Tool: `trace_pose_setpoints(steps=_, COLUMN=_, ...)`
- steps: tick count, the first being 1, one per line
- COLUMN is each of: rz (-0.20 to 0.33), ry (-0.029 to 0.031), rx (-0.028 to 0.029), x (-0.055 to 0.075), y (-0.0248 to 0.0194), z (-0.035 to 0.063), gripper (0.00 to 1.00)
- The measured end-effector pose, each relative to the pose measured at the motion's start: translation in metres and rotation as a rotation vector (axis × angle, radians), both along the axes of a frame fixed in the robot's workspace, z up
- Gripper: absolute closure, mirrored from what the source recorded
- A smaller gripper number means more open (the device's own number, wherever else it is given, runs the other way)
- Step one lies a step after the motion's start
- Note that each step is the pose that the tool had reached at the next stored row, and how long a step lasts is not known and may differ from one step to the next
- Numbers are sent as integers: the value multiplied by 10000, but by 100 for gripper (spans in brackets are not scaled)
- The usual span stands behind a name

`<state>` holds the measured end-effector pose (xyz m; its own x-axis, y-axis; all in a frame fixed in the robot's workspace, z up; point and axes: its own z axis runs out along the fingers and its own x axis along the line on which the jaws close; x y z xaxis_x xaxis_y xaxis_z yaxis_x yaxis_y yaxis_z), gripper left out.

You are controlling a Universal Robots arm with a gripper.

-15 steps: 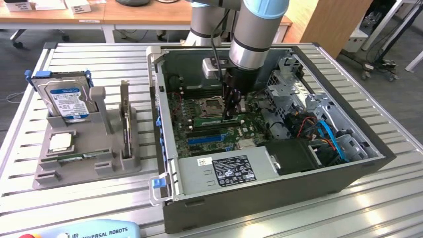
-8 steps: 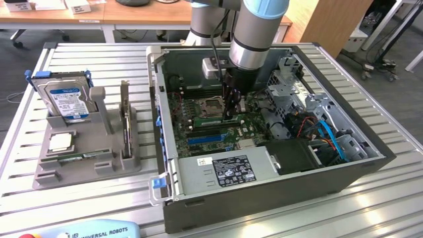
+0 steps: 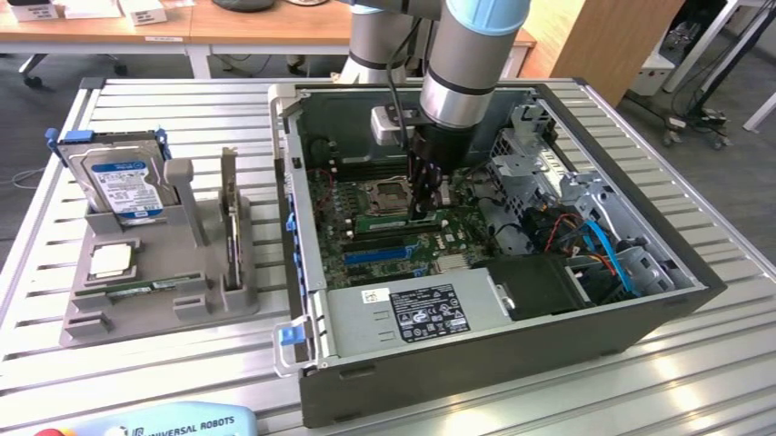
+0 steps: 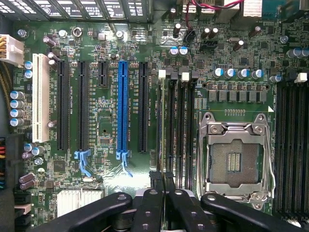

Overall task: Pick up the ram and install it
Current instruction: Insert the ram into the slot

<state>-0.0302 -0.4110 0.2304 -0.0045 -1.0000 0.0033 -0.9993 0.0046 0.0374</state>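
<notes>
The arm reaches down into the open computer case [image 3: 510, 359], and my gripper [image 3: 423, 211] stands just above the motherboard [image 3: 363, 222]. In the wrist view the gripper [image 4: 163, 180] has its black fingers [image 4: 155, 193] drawn together over the memory slots. The ram [image 4: 163, 125] appears edge-on as a thin strip between the tips. It runs along the slot nearest the black expansion slots, up to a white latch [image 4: 161, 73]. The gripper is shut on it. Whether the stick is seated in the slot I cannot tell.
The empty processor socket [image 4: 234, 159] lies beside the memory slots, and a blue expansion slot [image 4: 122, 106] is on the other side. At the exterior view's left a grey rack [image 3: 158, 313] holds a hard drive [image 3: 125, 182], a square chip [image 3: 112, 261] and a green stick [image 3: 152, 289].
</notes>
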Motion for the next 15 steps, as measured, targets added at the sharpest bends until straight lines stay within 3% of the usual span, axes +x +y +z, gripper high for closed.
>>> trace_pose_setpoints(steps=15, rz=0, ry=-1, rx=1, x=0, y=0, z=-28, gripper=88)
